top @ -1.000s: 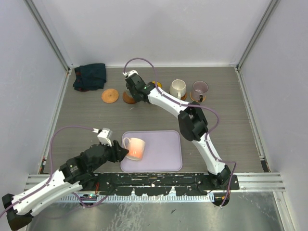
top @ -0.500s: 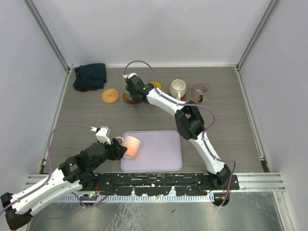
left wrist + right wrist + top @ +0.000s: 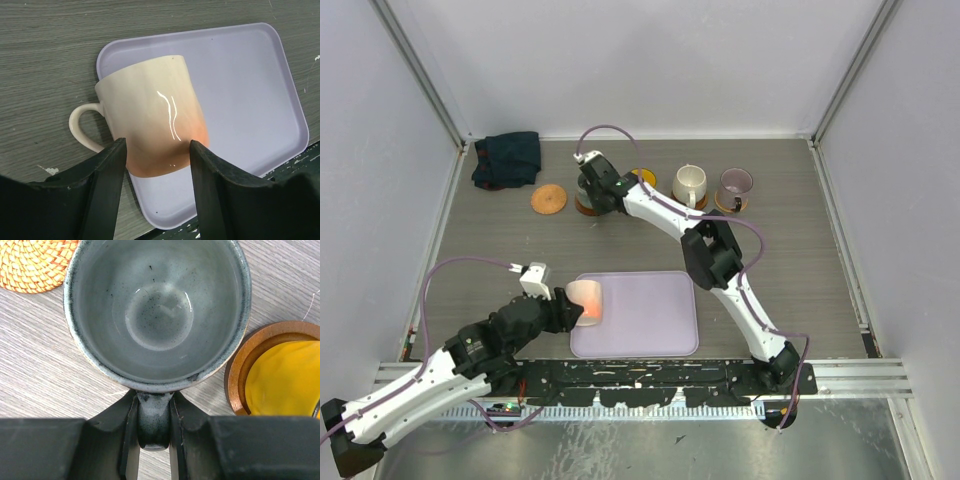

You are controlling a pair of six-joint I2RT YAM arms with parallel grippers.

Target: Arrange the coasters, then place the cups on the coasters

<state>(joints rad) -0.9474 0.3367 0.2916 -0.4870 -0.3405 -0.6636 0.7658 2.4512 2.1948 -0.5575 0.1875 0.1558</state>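
A pale pink cup (image 3: 150,115) with an orange-tinted base lies on its side over the left rim of the lilac tray (image 3: 250,95), handle to the left. My left gripper (image 3: 157,142) is part open around its base, one finger on each side. In the top view that cup (image 3: 586,300) is at the tray's left edge. My right gripper (image 3: 153,397) is shut on the handle of the grey-green cup (image 3: 157,310), which stands upright at the back left (image 3: 588,188) and hides whatever is under it. A yellow cup (image 3: 285,377) sits on a dark wood coaster (image 3: 240,365) to its right.
A loose orange-tan coaster (image 3: 548,199) lies left of the grey-green cup. A cream cup (image 3: 689,182) and a purple-grey cup (image 3: 734,184) stand on coasters at the back right. A dark folded cloth (image 3: 507,158) lies in the back left corner.
My left gripper has hardly moved, but the pink cup has turned so its handle no longer shows from above. The right arm has hardly moved.
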